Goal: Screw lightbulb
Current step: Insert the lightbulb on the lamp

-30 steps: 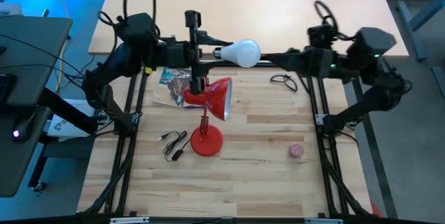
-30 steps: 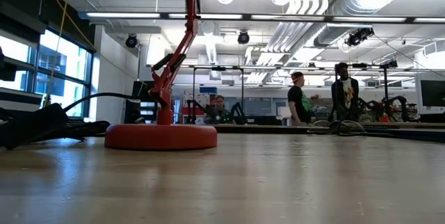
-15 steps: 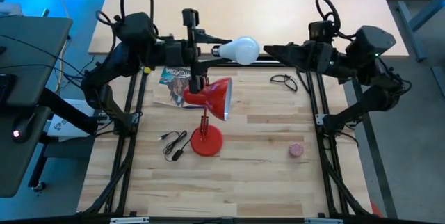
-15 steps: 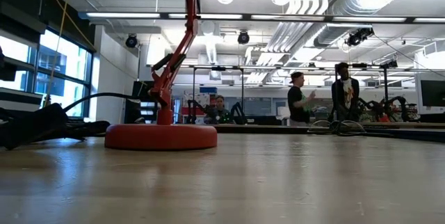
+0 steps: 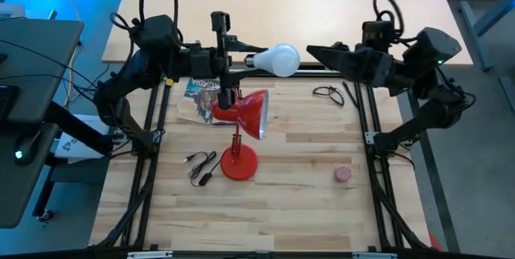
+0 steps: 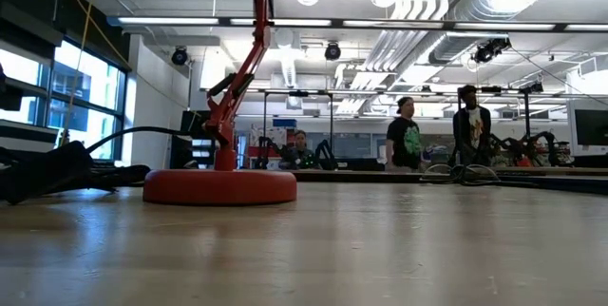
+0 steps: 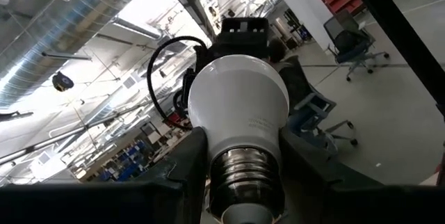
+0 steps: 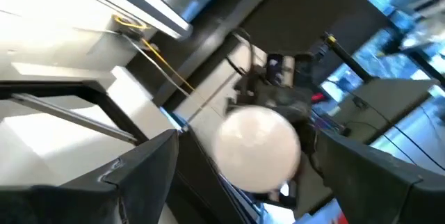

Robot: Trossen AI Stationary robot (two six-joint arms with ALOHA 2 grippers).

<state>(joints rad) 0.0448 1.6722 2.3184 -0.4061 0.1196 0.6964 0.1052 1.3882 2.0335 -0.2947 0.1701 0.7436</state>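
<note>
The lightbulb (image 5: 278,59) is held aloft above the far part of the tabletop (image 5: 306,211), gripped at its white neck by the left gripper (image 5: 241,58), whose fingers (image 7: 191,161) are closed just past the grey thread while the white globe points toward the right arm. The right gripper (image 5: 322,52) has risen a little beside the globe over the last second: its tips are now just short of it, with the jaws spread wide and nothing between them. The bulb is carried by the left arm alone. The red desk lamp (image 5: 245,126) stands below near mid-table, its shade (image 5: 253,113) just beneath the bulb. Lowering into the socket appears to be what remains.
</note>
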